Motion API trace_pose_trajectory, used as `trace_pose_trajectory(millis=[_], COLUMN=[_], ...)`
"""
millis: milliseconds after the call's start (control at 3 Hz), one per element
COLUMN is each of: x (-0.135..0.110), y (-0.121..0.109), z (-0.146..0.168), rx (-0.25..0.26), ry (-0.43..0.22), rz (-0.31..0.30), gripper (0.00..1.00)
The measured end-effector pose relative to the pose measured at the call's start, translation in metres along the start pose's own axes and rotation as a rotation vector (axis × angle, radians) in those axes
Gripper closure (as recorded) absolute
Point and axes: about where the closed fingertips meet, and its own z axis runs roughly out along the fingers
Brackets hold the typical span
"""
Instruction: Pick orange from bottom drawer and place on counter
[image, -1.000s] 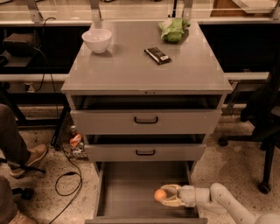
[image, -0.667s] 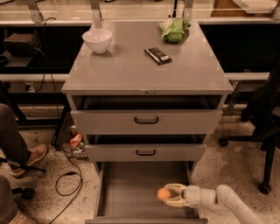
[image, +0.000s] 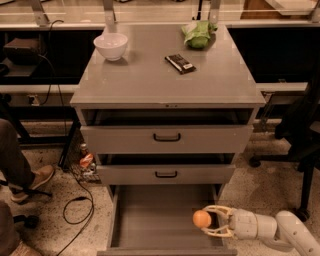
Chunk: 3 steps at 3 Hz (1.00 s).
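Note:
The orange (image: 202, 218) is a small round fruit over the right side of the open bottom drawer (image: 150, 225), near its front. My gripper (image: 210, 220) reaches in from the lower right, and its two pale fingers close around the orange from above and below. The white arm runs off to the bottom right corner. The counter (image: 150, 75) is the flat grey top of the cabinet above.
On the counter stand a white bowl (image: 110, 45), a dark flat packet (image: 180, 63) and a green leafy bundle (image: 198, 34). Two upper drawers with black handles are partly pulled out. A person's shoe (image: 31, 181) and cables lie on the floor at left.
The gripper and the orange have shifted slightly to the right and a little up in the drawer. Nothing on the counter has moved.

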Motion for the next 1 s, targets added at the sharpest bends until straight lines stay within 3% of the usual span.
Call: trace_pose_trajectory(millis=[333, 1000], x=[-0.047, -0.069], y=[0.004, -0.003], z=[0.010, 0.025], rx=[-0.054, -0.076], ry=[-0.020, -0.040], rz=[-0.096, -0.134], gripper=[1.00, 1.00])
